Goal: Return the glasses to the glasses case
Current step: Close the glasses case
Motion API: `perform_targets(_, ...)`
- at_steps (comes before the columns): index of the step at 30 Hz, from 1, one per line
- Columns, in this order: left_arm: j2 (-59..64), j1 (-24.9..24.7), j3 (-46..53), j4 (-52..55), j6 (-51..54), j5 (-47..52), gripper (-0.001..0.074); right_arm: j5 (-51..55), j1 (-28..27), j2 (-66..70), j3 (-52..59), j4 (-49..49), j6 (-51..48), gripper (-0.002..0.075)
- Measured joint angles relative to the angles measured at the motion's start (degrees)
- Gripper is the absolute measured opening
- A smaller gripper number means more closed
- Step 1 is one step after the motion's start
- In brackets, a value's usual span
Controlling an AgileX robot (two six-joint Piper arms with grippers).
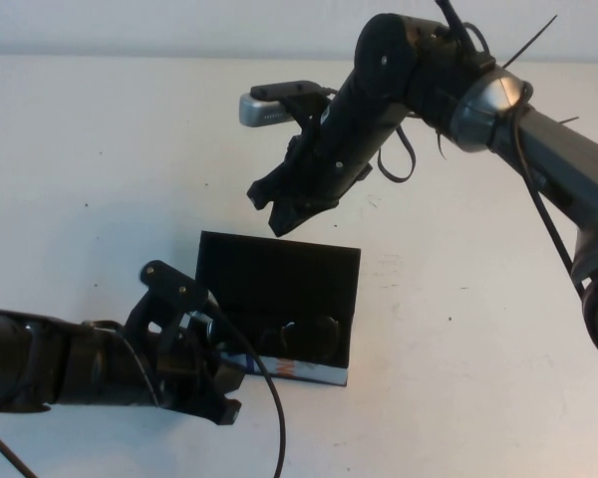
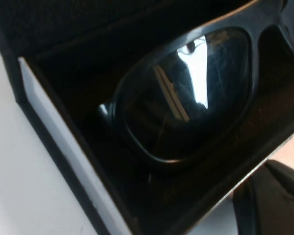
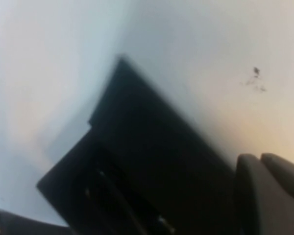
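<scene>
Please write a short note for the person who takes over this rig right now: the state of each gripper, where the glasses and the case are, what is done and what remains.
Left gripper: low at the front left corner of the glasses case, holding nothing that I can see; whether it is open or shut does not show.
Right gripper: shut, empty, raised above the table behind the upright lid.
Glasses: lying inside the case, arms folded, lens facing up.
Done: the glasses are in the case.
Left: the lid stands open; probably close it, then pull both arms away.
</scene>
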Motion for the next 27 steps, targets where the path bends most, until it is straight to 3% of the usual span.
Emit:
perform_targets(10, 0.0, -0.09, 0.0, 0.0, 0.0, 0.0, -0.0001, 0.27, 4.01, -0.52, 1.91, -0.88, 0.09, -0.0011)
perform_targets(27, 0.0, -0.09, 0.0, 0.0, 0.0, 0.0, -0.0001, 0.4, 0.84, 2.24, -2.11, -13.29, 6.62, -0.0011)
